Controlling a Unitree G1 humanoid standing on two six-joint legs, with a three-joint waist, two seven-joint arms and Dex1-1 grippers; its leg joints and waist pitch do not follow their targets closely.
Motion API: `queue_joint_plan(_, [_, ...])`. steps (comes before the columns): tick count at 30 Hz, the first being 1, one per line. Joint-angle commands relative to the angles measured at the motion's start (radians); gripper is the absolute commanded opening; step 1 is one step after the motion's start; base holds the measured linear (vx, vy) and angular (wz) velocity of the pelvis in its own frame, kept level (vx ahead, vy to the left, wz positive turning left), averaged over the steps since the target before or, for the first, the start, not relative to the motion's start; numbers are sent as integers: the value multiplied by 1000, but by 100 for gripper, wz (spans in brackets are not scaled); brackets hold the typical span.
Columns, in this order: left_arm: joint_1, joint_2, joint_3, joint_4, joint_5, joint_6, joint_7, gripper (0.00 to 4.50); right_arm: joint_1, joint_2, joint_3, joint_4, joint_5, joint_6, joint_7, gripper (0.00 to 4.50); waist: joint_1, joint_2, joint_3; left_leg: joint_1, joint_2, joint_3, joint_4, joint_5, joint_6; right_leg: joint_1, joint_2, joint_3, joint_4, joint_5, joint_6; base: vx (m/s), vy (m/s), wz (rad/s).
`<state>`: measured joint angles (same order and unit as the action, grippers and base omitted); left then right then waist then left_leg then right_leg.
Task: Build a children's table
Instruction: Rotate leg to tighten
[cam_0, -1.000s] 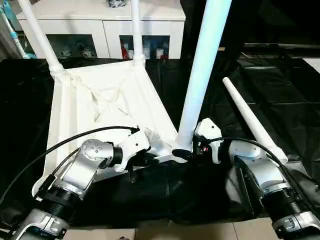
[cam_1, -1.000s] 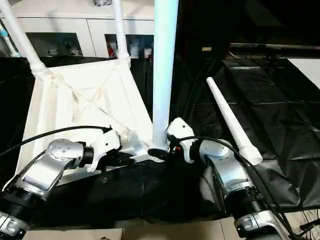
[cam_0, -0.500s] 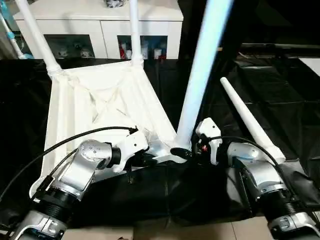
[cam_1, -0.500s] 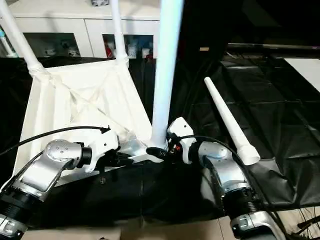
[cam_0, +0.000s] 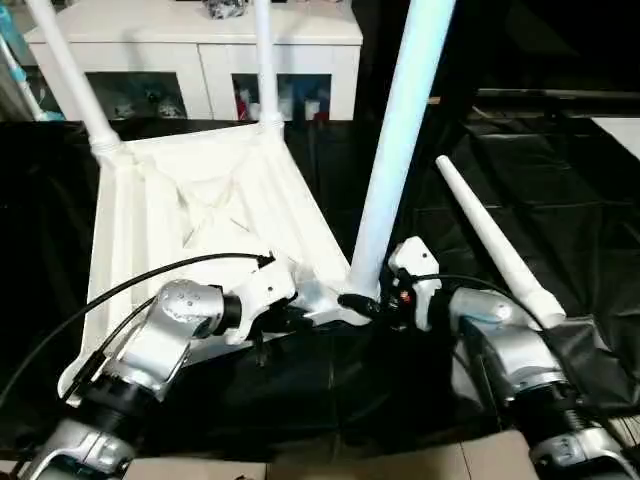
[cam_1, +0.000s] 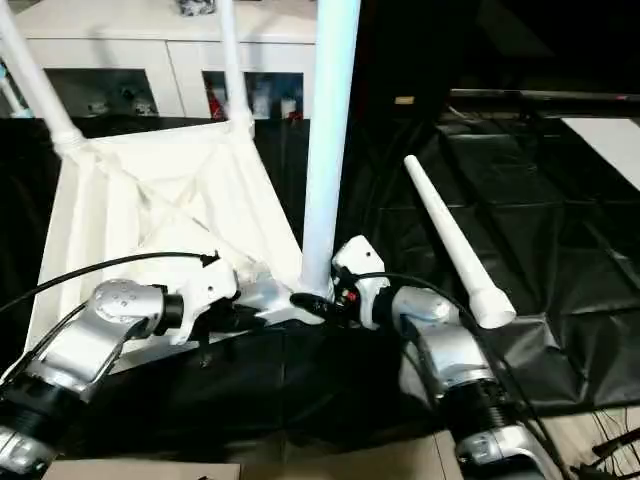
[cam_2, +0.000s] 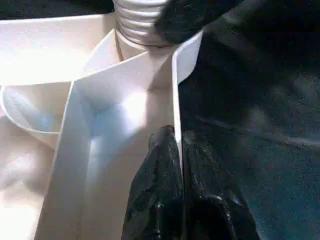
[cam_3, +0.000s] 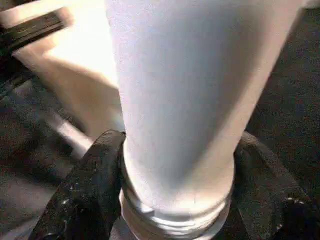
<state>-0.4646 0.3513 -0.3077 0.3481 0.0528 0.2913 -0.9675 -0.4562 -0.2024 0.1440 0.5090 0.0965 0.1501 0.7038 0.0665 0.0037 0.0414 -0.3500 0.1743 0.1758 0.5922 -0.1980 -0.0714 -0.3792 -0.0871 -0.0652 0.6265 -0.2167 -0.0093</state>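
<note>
The children's table top (cam_0: 200, 200) lies upside down on the black cloth, ribs facing up. Two white legs (cam_0: 70, 80) (cam_0: 265, 60) stand in its far corner sockets. A third leg (cam_0: 395, 150) rises from the near right corner socket, leaning slightly right. My right gripper (cam_0: 365, 305) is shut on this leg's ringed base, one black finger (cam_3: 87, 185) on each side. My left gripper (cam_0: 290, 318) is shut on the thin rim wall (cam_2: 176, 90) of the top, just beside that corner. A fourth leg (cam_0: 490, 240) lies loose on the cloth to the right.
A white cabinet with glass doors (cam_0: 200, 45) stands behind the black-draped table. The cloth's front edge (cam_0: 330, 440) hangs just below my forearms. Black cables loop over both arms.
The whole picture has shifted a little. Both grippers keep their holds, and the third leg stays standing in the near corner.
</note>
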Motion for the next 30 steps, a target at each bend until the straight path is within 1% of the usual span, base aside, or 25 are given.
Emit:
queue_joint_plan(1, [-3,-47,-14,41,-2,12,52,0,-9,19,-20,87,-36,44,-113,269,0,-4,-46,3,51,-20,-79,-231,15,39,-68,50,-87,-240,-224,0,0,0])
queue_joint_plan(3, [-23,-69,-8,71,7,25,91,0,-26,45,-31,114,-37,55,-164,269,-4,-3,-46,2,52,-19,-79,-230,17,35,-67,54,-90,-241,-213,0,0,0])
queue_joint_plan(4, [-67,-120,11,130,19,57,181,0,-63,97,-54,167,-38,77,-272,269,-6,-2,-43,1,49,-19,-81,-236,16,34,-64,52,-93,-263,-204,0,0,0])
queue_joint_plan(5, [-87,-143,20,157,24,71,223,0,-80,119,-63,191,-39,85,-320,269,-8,1,-44,7,48,-20,-81,-252,3,30,-65,52,-95,-301,-201,0,0,0])
queue_joint_plan(6, [-106,-168,33,183,28,84,271,0,-96,138,-70,212,-43,91,-366,269,-8,0,-45,7,48,-21,-81,-252,0,31,-66,52,-97,-308,-198,0,0,0])
queue_joint_plan(7, [-126,-194,46,213,32,98,324,0,-113,158,-79,236,-41,103,-411,269,-6,1,-50,5,50,-21,-80,-226,-1,33,-68,54,-93,-265,-200,0,0,0])
queue_joint_plan(8, [-126,-194,46,213,32,98,324,0,-113,158,-79,236,-41,103,-411,269,-7,0,-50,4,49,-20,-80,-214,0,32,-65,54,-92,-238,-203,0,0,0])
queue_joint_plan(9, [-160,-243,58,270,40,112,395,0,-160,209,-125,300,-9,126,-509,269,-3,0,-52,1,48,-20,-77,-191,13,37,-66,52,-88,-188,-208,0,0,0])
queue_joint_plan(10, [-168,-256,59,285,42,114,409,0,-175,225,-143,320,4,130,-534,269,-8,4,-51,0,46,-19,-77,-185,18,34,-64,52,-87,-172,-217,0,0,0])
queue_joint_plan(12, [-185,-282,55,314,47,111,425,0,-210,259,-162,360,12,128,-582,269,-3,6,-54,3,45,-19,-75,-189,23,36,-66,51,-89,-175,-217,0,0,0])
queue_joint_plan(13, [-187,-284,52,315,50,106,423,0,-216,263,-155,365,4,123,-582,269,-5,7,-56,-1,47,-20,-76,-172,27,37,-66,51,-85,-142,-220,0,0,0])
queue_joint_plan(15, [-191,-287,53,319,48,96,411,0,-226,269,-148,378,-16,106,-586,269,-2,7,-59,-2,48,-19,-74,-152,37,40,-65,49,-81,-93,-223,0,0,0])
queue_joint_plan(16, [-190,-282,49,318,50,90,404,0,-226,272,-149,377,-14,99,-575,269,-3,7,-57,-4,47,-18,-74,-144,44,41,-64,48,-80,-69,-228,0,0,0])
queue_joint_plan(18, [-188,-276,42,321,53,79,397,0,-226,278,-159,377,-4,93,-563,269,-3,6,-56,-4,48,-18,-76,-162,49,42,-67,48,-83,-89,-228,0,0,0])
queue_joint_plan(19, [-186,-270,40,319,53,74,390,0,-224,279,-163,374,-1,93,-566,269,-2,5,-53,-3,49,-19,-79,-182,49,41,-68,48,-87,-126,-222,0,0,0])
queue_joint_plan(20, [-184,-266,37,322,54,58,383,0,-226,281,-171,380,5,91,-564,325,-3,5,-53,-3,49,-19,-79,-189,47,41,-68,48,-88,-141,-219,0,0,0])
queue_joint_plan(21, [-181,-262,36,322,53,53,377,0,-229,282,-179,384,9,90,-566,325,-3,5,-52,-2,49,-19,-81,-205,42,39,-68,48,-91,-173,-212,0,0,0])
queue_joint_plan(22, [-177,-259,38,322,52,53,375,0,-233,284,-192,391,16,86,-570,339,-4,5,-52,-2,50,-20,-83,-212,38,38,-69,49,-93,-189,-206,0,0,0])
queue_joint_plan(23, [-173,-253,33,318,54,42,364,0,-233,282,-190,389,15,81,-560,344,-5,5,-51,-1,51,-21,-85,-226,36,36,-70,50,-94,-209,-201,0,0,0])
queue_joint_plan(24, [-169,-249,29,314,56,34,356,0,-232,280,-187,387,14,77,-552,344,-5,4,-51,-3,50,-21,-85,-226,36,37,-70,49,-95,-213,-199,0,0,0])
queue_joint_plan(25, [-161,-238,24,305,57,26,341,0,-231,274,-183,380,13,68,-545,367,-6,4,-50,-6,50,-22,-86,-219,35,39,-70,49,-95,-214,-195,0,0,0])
queue_joint_plan(26, [-156,-232,22,301,56,19,329,0,-231,270,-182,375,12,63,-544,375,-7,4,-50,-5,51,-21,-86,-220,35,37,-70,49,-96,-217,-193,0,0,0])
queue_joint_plan(27, [-150,-225,23,295,55,14,321,0,-233,264,-185,370,11,58,-550,378,-8,1,-50,-5,51,-21,-87,-221,36,37,-70,50,-97,-225,-192,0,0,0])
queue_joint_plan(28, [-143,-215,20,290,56,-11,308,0,-235,257,-192,368,9,56,-557,382,-9,3,-50,-5,51,-21,-87,-216,37,36,-71,50,-96,-224,-192,0,0,0])
queue_joint_plan(30, [-136,-207,16,285,54,-27,291,0,-236,251,-196,363,8,52,-556,409,-8,0,-51,-6,50,-19,-86,-197,42,36,-71,51,-96,-213,-192,0,0,0])
